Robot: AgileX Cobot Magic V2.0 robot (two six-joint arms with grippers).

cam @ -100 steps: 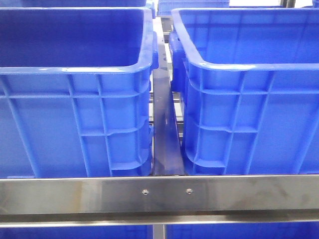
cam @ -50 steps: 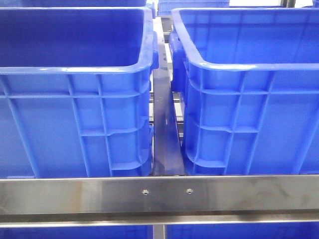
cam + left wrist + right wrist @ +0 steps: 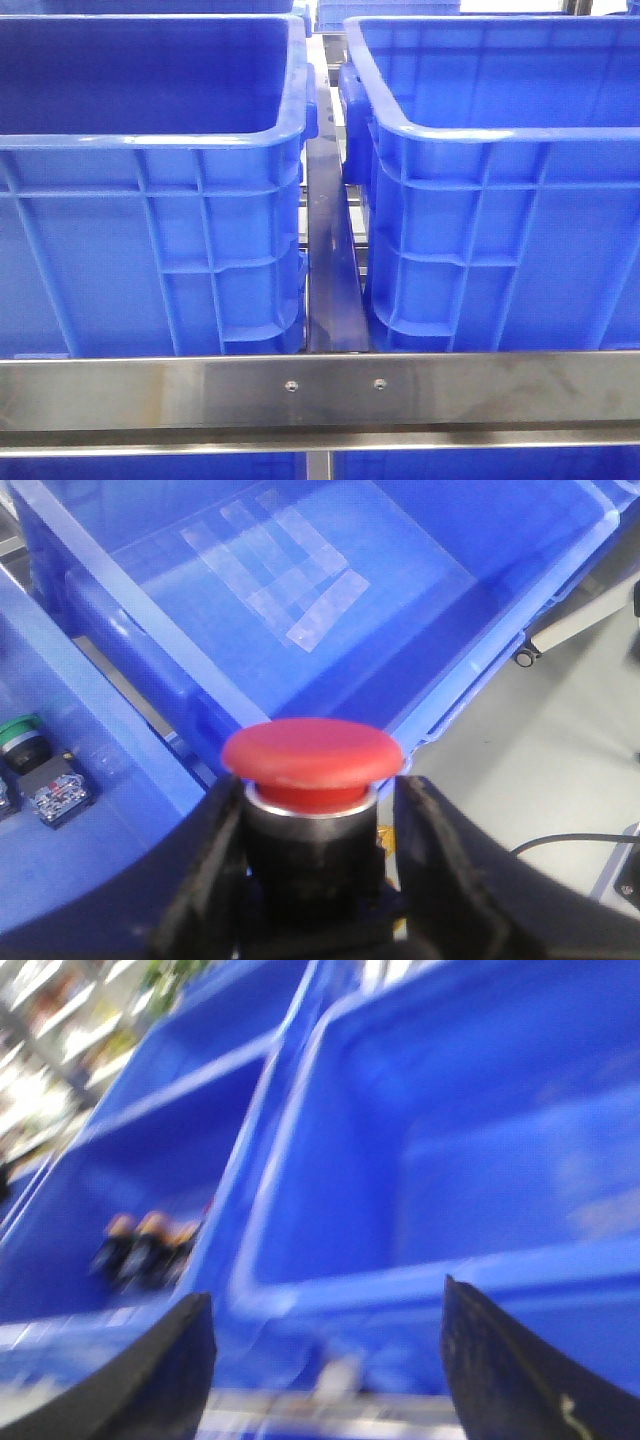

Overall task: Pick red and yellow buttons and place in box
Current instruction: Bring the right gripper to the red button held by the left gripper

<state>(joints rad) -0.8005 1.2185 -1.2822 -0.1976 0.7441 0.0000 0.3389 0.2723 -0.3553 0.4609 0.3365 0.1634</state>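
Two blue crates (image 3: pixel 150 180) (image 3: pixel 500 180) fill the front view behind a steel rail (image 3: pixel 320 392), with neither arm showing there. Only the left wrist view reveals the red mushroom button (image 3: pixel 312 755), clamped in the left gripper (image 3: pixel 315 825) above a crate's rim, a green button (image 3: pixel 20 735) lying nearby. The right wrist view, blurred, shows the right gripper (image 3: pixel 325 1355) spread wide, holding nothing, over crates.
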